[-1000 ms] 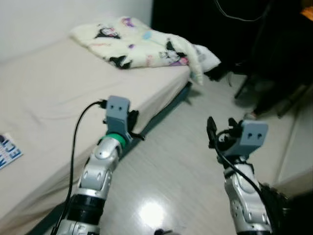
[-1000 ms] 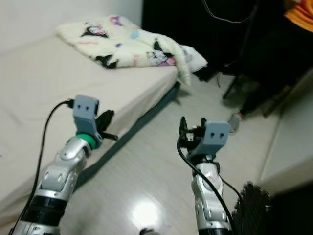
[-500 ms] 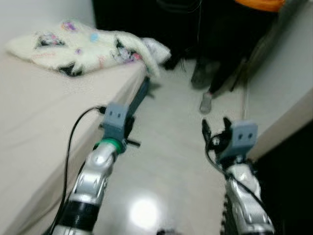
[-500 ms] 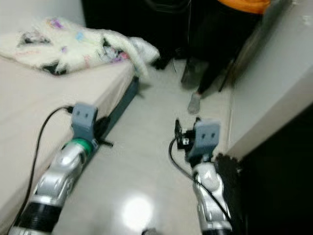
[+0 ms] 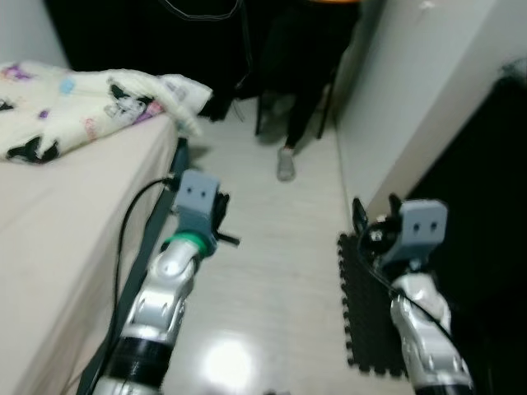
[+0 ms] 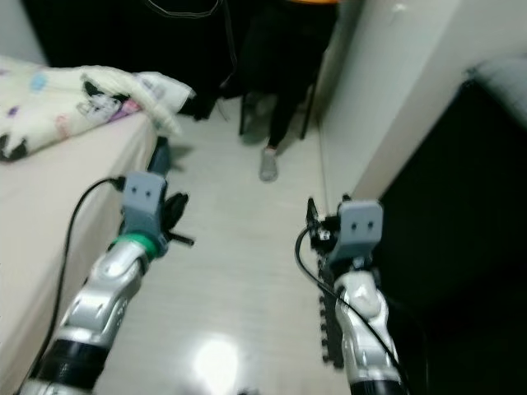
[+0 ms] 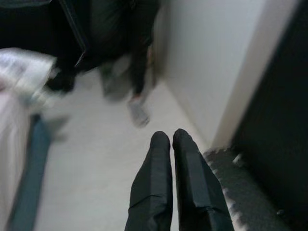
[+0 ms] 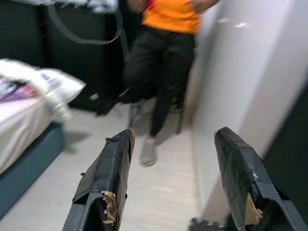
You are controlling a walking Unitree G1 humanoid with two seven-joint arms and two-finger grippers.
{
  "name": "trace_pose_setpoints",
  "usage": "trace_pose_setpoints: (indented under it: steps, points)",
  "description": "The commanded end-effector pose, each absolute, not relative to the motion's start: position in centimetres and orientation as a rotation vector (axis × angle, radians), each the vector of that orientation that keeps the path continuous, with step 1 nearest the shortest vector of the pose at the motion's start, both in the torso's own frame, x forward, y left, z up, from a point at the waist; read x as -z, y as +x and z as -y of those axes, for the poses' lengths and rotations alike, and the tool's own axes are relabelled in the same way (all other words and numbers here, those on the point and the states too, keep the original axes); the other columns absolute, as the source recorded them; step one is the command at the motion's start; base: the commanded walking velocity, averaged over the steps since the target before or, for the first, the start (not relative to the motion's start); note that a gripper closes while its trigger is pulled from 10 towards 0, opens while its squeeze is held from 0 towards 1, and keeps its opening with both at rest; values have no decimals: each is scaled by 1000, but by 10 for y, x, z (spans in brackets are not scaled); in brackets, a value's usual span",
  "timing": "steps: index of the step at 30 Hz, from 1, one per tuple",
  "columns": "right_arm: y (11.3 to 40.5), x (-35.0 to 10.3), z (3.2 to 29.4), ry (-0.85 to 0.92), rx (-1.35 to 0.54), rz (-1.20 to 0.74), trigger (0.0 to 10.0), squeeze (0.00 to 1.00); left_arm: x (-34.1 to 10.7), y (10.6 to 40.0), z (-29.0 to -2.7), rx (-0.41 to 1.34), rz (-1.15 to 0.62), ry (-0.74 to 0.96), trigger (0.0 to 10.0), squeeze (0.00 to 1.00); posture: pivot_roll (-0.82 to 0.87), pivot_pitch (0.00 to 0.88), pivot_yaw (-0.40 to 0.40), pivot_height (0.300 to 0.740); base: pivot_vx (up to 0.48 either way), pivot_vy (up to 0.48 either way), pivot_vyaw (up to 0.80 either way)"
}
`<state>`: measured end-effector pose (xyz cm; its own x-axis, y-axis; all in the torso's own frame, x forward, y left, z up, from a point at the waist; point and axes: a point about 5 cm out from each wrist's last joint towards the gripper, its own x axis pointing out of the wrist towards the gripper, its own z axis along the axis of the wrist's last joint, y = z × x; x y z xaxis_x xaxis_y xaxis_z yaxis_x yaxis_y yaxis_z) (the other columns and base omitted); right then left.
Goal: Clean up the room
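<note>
My left pincer (image 7: 172, 139) is pressed together, my right pincer (image 8: 171, 139) spread wide, both empty; the soft blanket (image 5: 74, 103) should be light, so I'd pinch its hanging corner.

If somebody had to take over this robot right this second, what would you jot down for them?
Left gripper: shut, holding nothing, raised over the pale floor beside the bed.
Right gripper: open, holding nothing, raised near the black foam puzzle mat by the white wall.
Things: the cream cartoon-print blanket lies crumpled on the beige mattress, one corner hanging off the edge.
A person in an orange top and black trousers stands ahead in the passage.
Done: nothing can be told as tidied. Left: pick something to tidy, perhaps the blanket, and steer clear of the person.
</note>
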<state>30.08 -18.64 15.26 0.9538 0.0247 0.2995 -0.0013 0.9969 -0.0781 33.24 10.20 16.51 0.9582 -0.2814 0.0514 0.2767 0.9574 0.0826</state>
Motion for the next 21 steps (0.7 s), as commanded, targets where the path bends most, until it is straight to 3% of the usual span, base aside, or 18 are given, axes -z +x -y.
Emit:
trace_pose_setpoints:
  steps: [1, 6, 21]
  points:
    - [298, -145, 186, -56, -10, 281, 10000, 0, -155, 331, -107, 268, 32, 87, 10000, 0, -81, 57, 17, 740, 0, 0, -800]
    - [298, -146, 188, -54, -5, 287, 10000, 0, -155, 330, -106, 269, 42, 91, 10000, 0, -86, 58, 13, 740, 177, 0, -730]
    - [297, -144, 186, -40, -16, 284, 10000, 0, -148, 329, -102, 278, 35, 102, 10000, 0, -87, 65, 9, 740, 445, 0, 0]
